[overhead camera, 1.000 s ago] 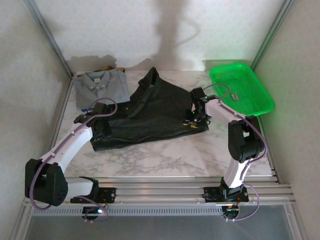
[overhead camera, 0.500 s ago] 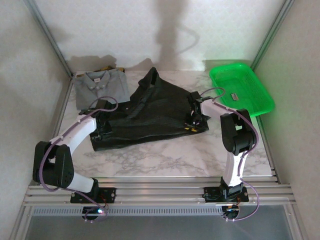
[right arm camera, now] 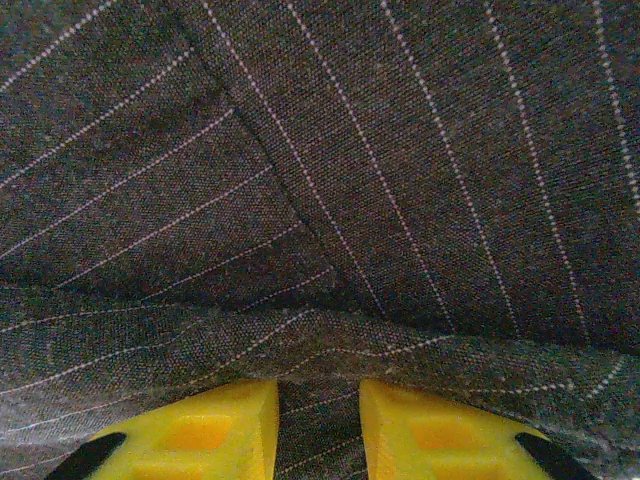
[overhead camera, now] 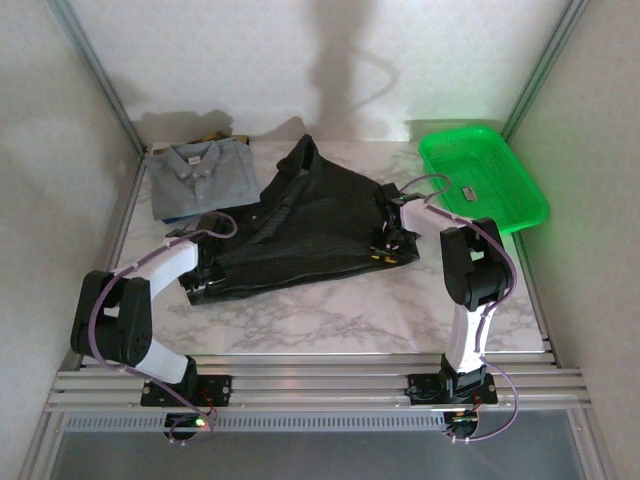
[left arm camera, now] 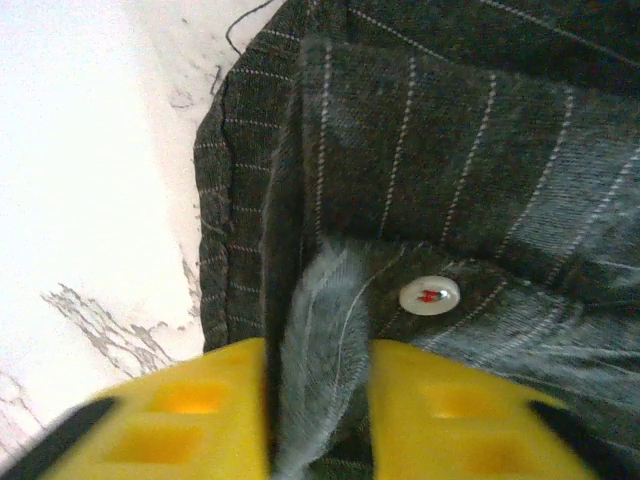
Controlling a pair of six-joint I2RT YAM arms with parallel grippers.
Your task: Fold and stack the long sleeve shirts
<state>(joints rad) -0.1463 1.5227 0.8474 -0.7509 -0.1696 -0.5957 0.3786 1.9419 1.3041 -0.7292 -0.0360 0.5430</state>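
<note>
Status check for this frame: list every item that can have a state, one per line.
Dark charcoal pinstriped button shirt: partly folded, rumpled on the marble table.
Grey-blue collared shirt: folded flat, far left corner.
Bright green plastic basket: upright, looks empty.
Left end effector: fabric fold between fingers.
Right end effector: narrow gap, pressed against dark shirt.

Striped shirt (overhead camera: 305, 225) between folded shirt (overhead camera: 200, 175) and basket (overhead camera: 485, 180).

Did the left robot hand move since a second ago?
Yes. The left gripper slid toward the near table edge, away from the folded grey shirt, dragging the dark shirt edge.
</note>
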